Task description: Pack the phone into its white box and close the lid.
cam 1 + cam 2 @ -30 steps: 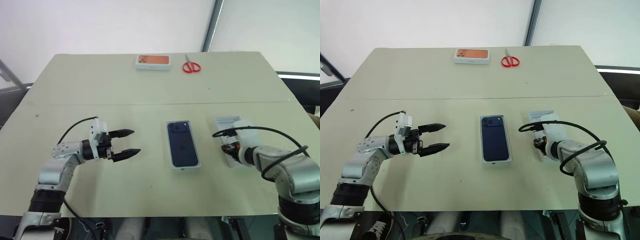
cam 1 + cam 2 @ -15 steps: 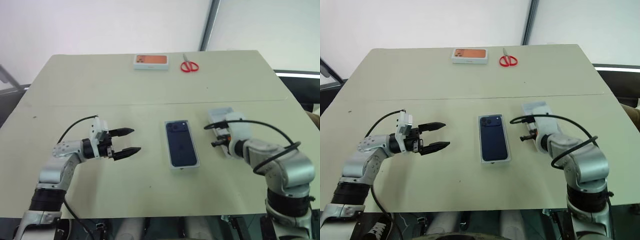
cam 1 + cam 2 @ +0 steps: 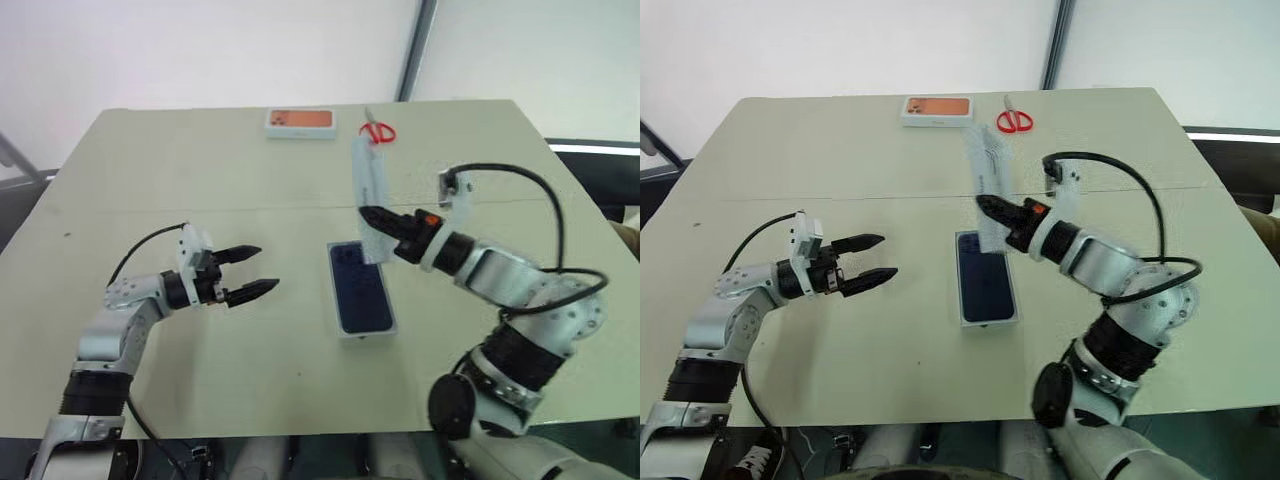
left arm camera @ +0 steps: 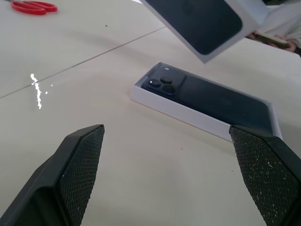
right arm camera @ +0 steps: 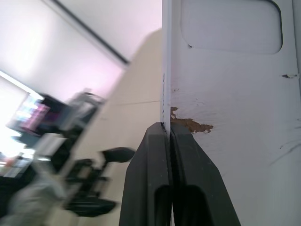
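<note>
The dark navy phone (image 3: pixel 360 288) lies camera-side up inside the white box (image 3: pixel 366 335) at mid table. The lid (image 3: pixel 366 190) hangs tilted on edge in the air just above the box's far end. Its printed dark blue face (image 4: pixel 202 23) looks toward my left arm and its pale inside (image 5: pixel 235 94) toward the right wrist. My right gripper (image 3: pixel 367 214) is shut on the lid's wall, fingertips (image 5: pixel 160 134) pinched on the thin edge. To the left of the box, my left gripper (image 3: pixel 266 268) hovers open over the table and points at the box with nothing between its fingers.
A white box with an orange phone picture (image 3: pixel 300 121) and red scissors (image 3: pixel 378 130) lie at the table's far edge. A seam (image 3: pixel 200 209) crosses the table behind the white box. There is bare tabletop between my left gripper and the box.
My right gripper closed on the lid lying right of the box, then lifted it up and swung it left above the phone, rolling the wrist. The left gripper shifted slightly.
</note>
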You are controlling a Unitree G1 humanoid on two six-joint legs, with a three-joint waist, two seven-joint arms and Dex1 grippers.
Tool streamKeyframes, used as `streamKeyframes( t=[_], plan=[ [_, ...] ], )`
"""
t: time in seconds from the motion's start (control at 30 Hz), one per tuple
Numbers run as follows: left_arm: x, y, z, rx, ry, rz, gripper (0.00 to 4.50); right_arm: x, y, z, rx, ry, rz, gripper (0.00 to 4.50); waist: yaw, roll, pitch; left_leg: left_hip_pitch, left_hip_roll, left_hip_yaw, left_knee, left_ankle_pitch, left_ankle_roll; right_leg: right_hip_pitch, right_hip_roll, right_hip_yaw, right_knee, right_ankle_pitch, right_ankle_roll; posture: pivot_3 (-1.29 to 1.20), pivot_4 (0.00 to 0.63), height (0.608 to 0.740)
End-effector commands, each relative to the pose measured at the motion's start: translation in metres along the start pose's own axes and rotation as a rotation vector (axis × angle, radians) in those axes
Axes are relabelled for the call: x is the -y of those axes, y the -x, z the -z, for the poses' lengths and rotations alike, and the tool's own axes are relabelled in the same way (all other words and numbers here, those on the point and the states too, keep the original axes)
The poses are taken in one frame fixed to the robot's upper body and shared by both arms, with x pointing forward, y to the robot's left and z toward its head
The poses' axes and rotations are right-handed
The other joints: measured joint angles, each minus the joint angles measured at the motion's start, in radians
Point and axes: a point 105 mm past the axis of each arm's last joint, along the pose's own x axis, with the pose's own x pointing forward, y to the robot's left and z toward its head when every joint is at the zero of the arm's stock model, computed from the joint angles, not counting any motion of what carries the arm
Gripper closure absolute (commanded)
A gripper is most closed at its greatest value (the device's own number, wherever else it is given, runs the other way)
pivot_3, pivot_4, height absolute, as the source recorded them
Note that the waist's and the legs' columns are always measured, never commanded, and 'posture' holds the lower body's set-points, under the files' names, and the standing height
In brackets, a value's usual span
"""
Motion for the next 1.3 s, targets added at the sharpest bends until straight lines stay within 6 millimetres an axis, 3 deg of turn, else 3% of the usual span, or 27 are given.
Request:
streamKeyframes(
  t=[0.03,0.2,0.37,0.57,0.67,0.77,1.0,1.3],
  plan=[
    [-0.006,0.004,-0.021,0.071,-0.016,-0.037,0.00,-0.014,-0.002,0.012,-0.028,-0.031,-0.066,4.48,0.000,0.000,0.000,0.000,0.000,0.000,0.000,0.000,0.000,0.000,-0.001,0.000,0.000,0.000,0.000,0.00,0.150,0.740],
    [-0.007,0.006,-0.025,0.089,-0.003,-0.059,0.00,-0.036,-0.009,0.022,-0.025,-0.156,-0.175,4.48,-0.002,0.001,0.000,0.000,0.000,0.001,0.000,0.000,0.000,-0.002,-0.001,0.001,0.001,0.000,0.000,0.00,0.150,0.740],
    [-0.005,0.009,-0.025,0.093,0.003,-0.065,0.00,-0.046,-0.009,0.036,-0.059,-0.339,-0.151,4.48,-0.004,0.001,0.000,0.000,0.000,0.002,0.000,0.000,0.000,-0.001,-0.002,0.003,0.001,0.000,0.000,0.00,0.150,0.740],
    [-0.002,0.009,-0.024,0.094,0.022,-0.062,0.00,-0.041,-0.007,0.062,-0.109,-0.403,-0.100,4.48,-0.004,0.001,0.000,0.000,0.000,0.002,0.000,0.000,0.000,-0.001,0.002,0.002,0.001,0.000,0.000,0.00,0.150,0.740],
    [0.000,0.010,-0.022,0.089,0.037,-0.048,0.00,-0.036,-0.008,0.064,-0.103,-0.436,-0.085,4.48,-0.003,0.001,0.000,0.000,0.000,0.002,0.000,0.000,0.000,-0.001,0.002,0.002,0.001,0.000,0.000,0.00,0.150,0.740],
    [0.006,0.010,-0.022,0.102,0.071,-0.014,0.85,-0.033,-0.010,0.074,-0.128,-0.475,-0.086,4.50,-0.002,0.001,0.000,0.000,0.001,0.001,0.000,0.000,0.000,-0.001,0.002,0.002,0.001,0.000,0.000,0.00,0.150,0.740],
    [0.030,0.001,-0.010,0.097,0.109,0.044,4.46,-0.012,-0.007,0.083,-0.143,-0.538,-0.027,4.50,0.001,0.001,0.000,0.000,0.001,0.001,0.000,0.000,0.000,0.000,0.002,0.002,-0.001,0.000,0.000,0.00,0.150,0.740],
    [0.049,-0.034,0.009,0.092,0.152,0.075,4.46,-0.004,-0.005,0.083,-0.162,-0.518,-0.007,4.50,0.004,0.000,0.000,0.000,0.001,0.001,0.000,0.000,0.001,0.001,0.002,0.002,-0.002,0.000,0.000,0.00,0.150,0.740]
  ],
)
